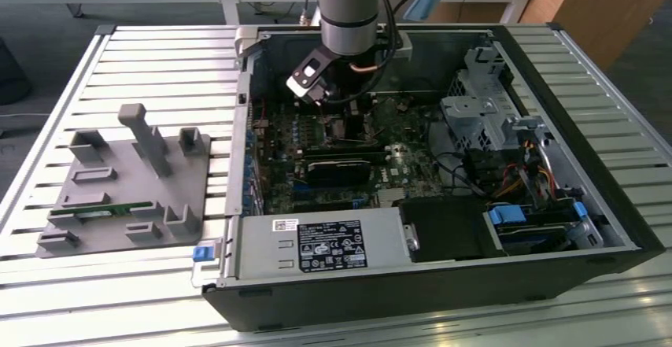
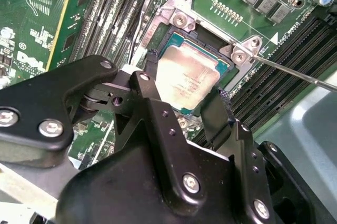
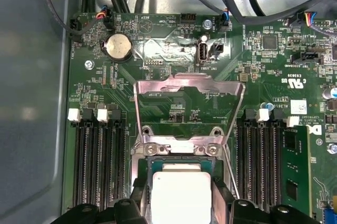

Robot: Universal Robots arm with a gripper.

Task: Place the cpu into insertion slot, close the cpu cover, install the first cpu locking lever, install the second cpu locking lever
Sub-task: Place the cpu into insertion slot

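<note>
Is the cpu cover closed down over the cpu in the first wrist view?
No, the cpu cover stands swung open, away from the cpu, whose metal top lies bare.

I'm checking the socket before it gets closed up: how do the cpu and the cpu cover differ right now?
The cpu lies flat in the insertion slot; the cpu cover is swung open, off the slot. The cpu is a solid plate with a dull grey top; the cpu cover is a thin frame whose cut-out centre shows green board through it. Both are silvery metal and roughly square.
</note>
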